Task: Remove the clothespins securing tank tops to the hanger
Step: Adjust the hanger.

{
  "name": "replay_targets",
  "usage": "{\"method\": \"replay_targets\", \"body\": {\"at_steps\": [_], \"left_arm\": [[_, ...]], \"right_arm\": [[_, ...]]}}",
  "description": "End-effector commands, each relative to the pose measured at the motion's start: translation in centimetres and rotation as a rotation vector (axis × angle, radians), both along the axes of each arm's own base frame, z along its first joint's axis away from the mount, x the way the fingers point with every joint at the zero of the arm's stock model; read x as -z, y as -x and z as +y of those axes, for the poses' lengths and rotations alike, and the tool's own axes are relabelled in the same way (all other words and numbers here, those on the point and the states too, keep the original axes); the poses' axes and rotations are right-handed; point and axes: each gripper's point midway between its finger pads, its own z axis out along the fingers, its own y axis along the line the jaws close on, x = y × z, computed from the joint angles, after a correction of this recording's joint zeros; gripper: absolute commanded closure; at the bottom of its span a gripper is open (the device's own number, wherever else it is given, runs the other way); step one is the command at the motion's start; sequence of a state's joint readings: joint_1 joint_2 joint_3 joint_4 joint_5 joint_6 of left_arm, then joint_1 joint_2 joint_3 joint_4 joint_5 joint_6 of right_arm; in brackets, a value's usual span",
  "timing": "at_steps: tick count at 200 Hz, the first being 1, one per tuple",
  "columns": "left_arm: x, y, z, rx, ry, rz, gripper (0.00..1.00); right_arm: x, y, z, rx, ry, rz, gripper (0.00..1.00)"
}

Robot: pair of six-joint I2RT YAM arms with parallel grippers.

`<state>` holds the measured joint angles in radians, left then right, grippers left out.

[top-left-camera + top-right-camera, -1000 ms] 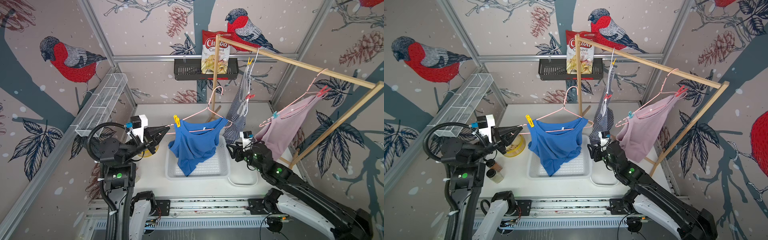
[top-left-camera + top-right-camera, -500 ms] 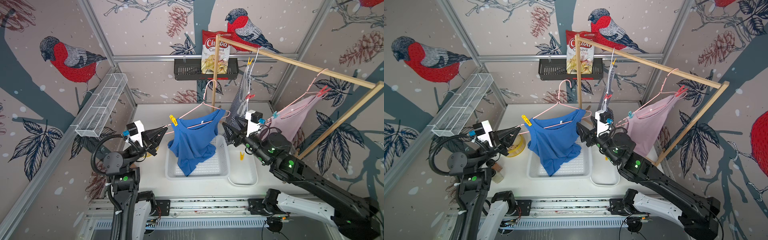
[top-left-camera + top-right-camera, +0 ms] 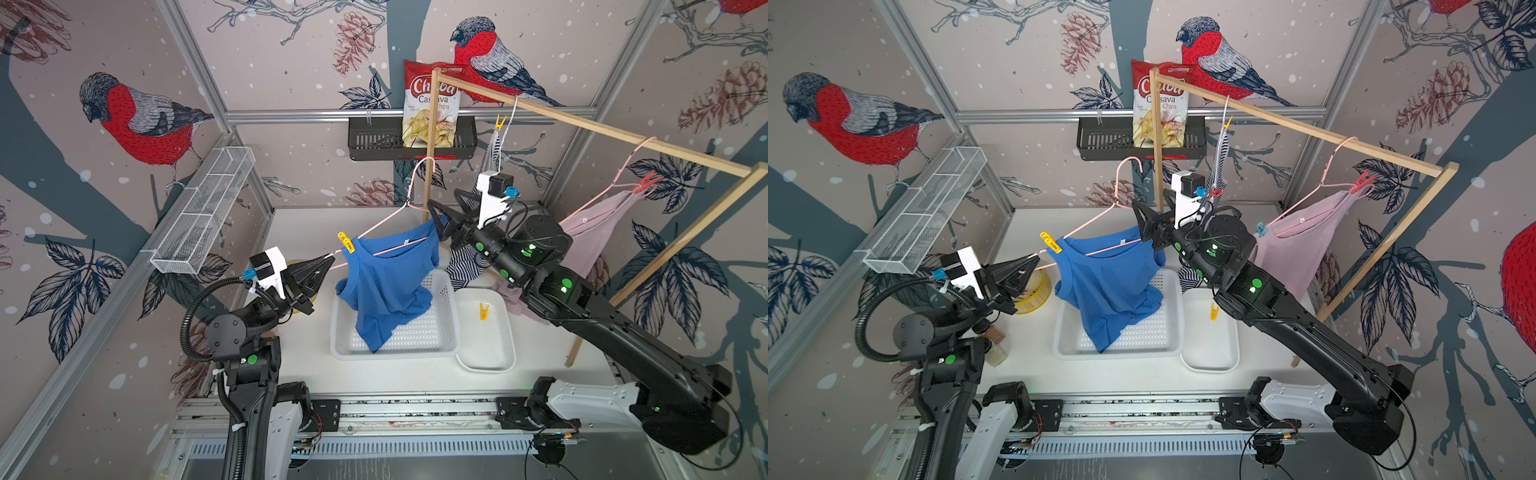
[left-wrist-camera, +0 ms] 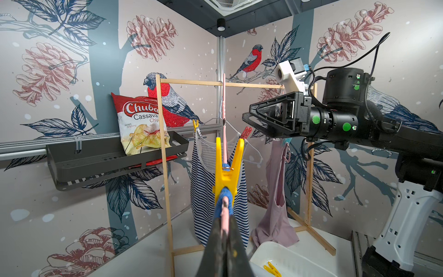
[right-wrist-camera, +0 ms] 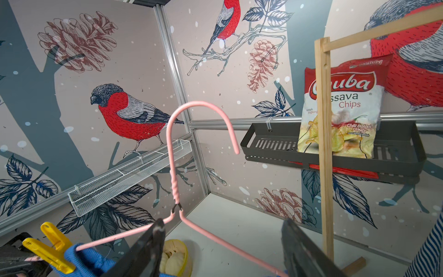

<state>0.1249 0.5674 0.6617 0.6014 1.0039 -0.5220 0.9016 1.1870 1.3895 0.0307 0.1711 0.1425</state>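
While my left end effector [image 3: 330, 262] was clamped shut on the outer tip of the pink hanger [image 5: 174, 189], whose hook hung on nothing, my right end effector [image 5: 223, 224] stood wide open and empty at the far shoulder of the blue tank top [image 3: 386, 286]. Right wrist view: the hanger's wire arm ran between my two open fingers, touching neither as far as I could tell. One yellow clothespin [image 3: 346, 242] pinched the blue strap to the wire just beside my left fingertips, handles pointing up. The shoulder by my right end effector showed no pin, and a loose yellow pin [image 3: 484, 311] lay in the white tray [image 3: 486, 365]. Judged step: close the right end effector on the hanger by the far shoulder, so the left can let go and take that last pin. The pin sat well apart from the right end effector, across the whole neckline. To do it well: get the right grip firm before the left lets go, so the wire cannot swing, come in square to the two handles, squeeze those rather than the pin's nose, and lift clear before drawing away, since the strap could snag. The top's hem drooped into the white basket [image 3: 449, 328], so it would likely slump there once freed.
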Motion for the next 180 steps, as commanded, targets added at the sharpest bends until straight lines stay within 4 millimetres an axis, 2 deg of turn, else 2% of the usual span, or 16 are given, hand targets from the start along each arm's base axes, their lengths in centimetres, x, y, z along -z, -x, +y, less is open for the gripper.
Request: {"method": "replay_targets", "body": {"at_steps": [1, 37, 42, 57, 79, 106, 138, 155, 180], "left_arm": [[-1.5, 0.8, -0.1, -0.003, -0.013, -0.098, 1.00], [-1.5, 0.1, -0.2, 0.012, -0.013, -0.097, 1.00], [-1.5, 0.0, -0.2, 0.014, -0.014, -0.099, 1.00], [-1.6, -0.4, -0.3, 0.017, -0.017, -0.096, 1.00], [-1.6, -0.7, -0.4, 0.026, -0.021, -0.094, 1.00], [-1.5, -1.2, -0.5, 0.035, -0.027, -0.091, 1.00], [-1.2, -1.6, -0.5, 0.026, -0.035, -0.085, 1.00], [-1.1, -1.7, -0.4, 0.022, -0.034, -0.084, 1.00], [-1.2, -1.7, -0.4, 0.016, -0.036, -0.083, 1.00]], "right_arm": [[-0.3, -0.3, 0.9, -0.085, -0.020, 0.025, 0.25], [-0.5, -0.3, 2.2, -0.154, -0.011, -0.011, 0.25], [0.5, -1.1, 3.0, -0.152, 0.005, 0.008, 0.25], [0.9, -1.8, 3.8, -0.157, 0.026, 0.018, 0.25], [0.4, -2.1, 4.5, -0.172, 0.025, -0.003, 0.26], [0.2, -3.5, 5.1, -0.164, 0.038, 0.004, 0.26], [-0.4, -3.7, 6.1, -0.201, 0.027, -0.011, 0.27], [-0.1, -3.9, 7.0, -0.226, 0.030, 0.005, 0.33], [0.6, -3.8, 7.7, -0.248, 0.018, 0.016, 0.52]]}}
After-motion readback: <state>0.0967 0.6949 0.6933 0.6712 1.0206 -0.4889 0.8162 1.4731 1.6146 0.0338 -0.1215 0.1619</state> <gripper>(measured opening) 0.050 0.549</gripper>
